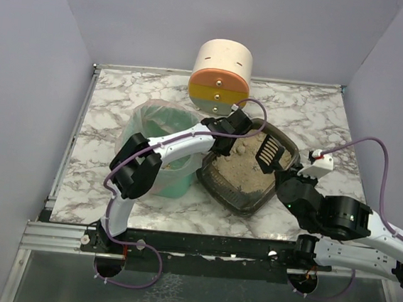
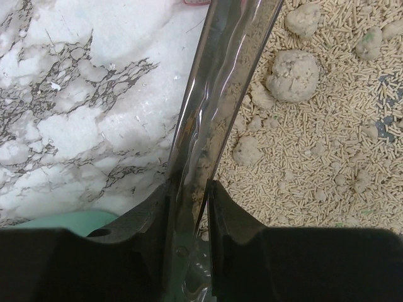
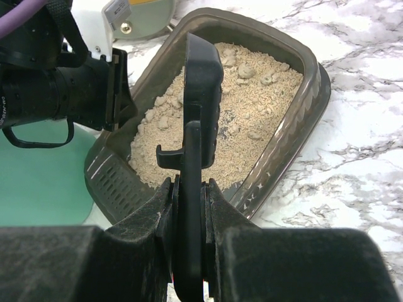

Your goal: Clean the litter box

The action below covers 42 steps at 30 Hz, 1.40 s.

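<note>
The litter box [image 1: 227, 195] is a dark grey tray of beige pellet litter, lying mid-table beside the green bin. My left gripper [image 1: 222, 147] reaches over to its far-left rim. In the left wrist view the gripper [image 2: 189, 186] has one finger on each side of the rim [image 2: 220, 75], pressed against it. Several grey clumps [image 2: 293, 75] lie in the litter. My right gripper [image 3: 189, 182] is shut on the handle of a black slotted scoop [image 3: 203, 82], whose blade hangs over the litter inside the box [image 3: 302, 119]. From above, the scoop [image 1: 269, 152] hovers over the box's right end.
A green bin [image 1: 154, 121] lined with a clear bag stands directly left of the box. A cream, orange and yellow cylinder [image 1: 221, 71] stands at the table's back edge. Purple walls close in on three sides. A metal rail runs along the near edge.
</note>
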Motion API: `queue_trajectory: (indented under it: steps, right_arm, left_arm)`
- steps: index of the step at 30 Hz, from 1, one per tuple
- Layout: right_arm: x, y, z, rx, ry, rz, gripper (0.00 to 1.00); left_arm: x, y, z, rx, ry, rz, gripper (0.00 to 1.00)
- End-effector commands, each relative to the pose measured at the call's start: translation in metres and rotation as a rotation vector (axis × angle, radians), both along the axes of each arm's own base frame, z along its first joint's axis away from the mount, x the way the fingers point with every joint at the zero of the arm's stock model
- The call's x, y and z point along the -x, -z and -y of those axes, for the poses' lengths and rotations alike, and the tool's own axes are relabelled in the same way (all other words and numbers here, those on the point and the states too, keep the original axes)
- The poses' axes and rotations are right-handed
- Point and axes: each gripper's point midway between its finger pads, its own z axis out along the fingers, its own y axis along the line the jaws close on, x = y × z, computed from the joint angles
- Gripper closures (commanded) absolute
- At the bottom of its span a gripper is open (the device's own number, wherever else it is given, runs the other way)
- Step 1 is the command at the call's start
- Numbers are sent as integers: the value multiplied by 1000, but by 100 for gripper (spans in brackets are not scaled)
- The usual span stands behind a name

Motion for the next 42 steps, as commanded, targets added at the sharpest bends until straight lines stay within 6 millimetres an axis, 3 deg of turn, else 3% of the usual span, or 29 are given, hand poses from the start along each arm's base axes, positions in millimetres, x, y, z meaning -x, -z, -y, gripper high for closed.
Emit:
queue_trajectory:
  steps: [1, 9, 16, 20, 33, 37, 42]
  right_arm:
    - [-5, 4, -5, 2, 27, 8, 99]
    - [-6, 10, -17, 24, 14, -14, 99]
    - [-3, 20, -20, 5, 4, -41, 99]
    - [-4, 29, -24, -6, 5, -53, 99]
    - [-13, 53, -38, -41, -24, -130, 99]
    - [-25, 58, -39, -51, -43, -170, 99]
    - [-33, 58, -44, -65, -75, -238, 99]
  left_arm:
    - [19, 2, 3, 62, -26, -55, 94]
    - [51, 0, 11, 88, -24, -75, 100]
    - [71, -5, 7, 181, -122, -102, 100]
    - [83, 3, 10, 258, -201, -119, 100]
    - [94, 1, -15, 450, -456, -79, 100]
    - [89, -1, -6, 516, -481, -72, 100]
    - [82, -8, 19, 585, -455, -72, 100]
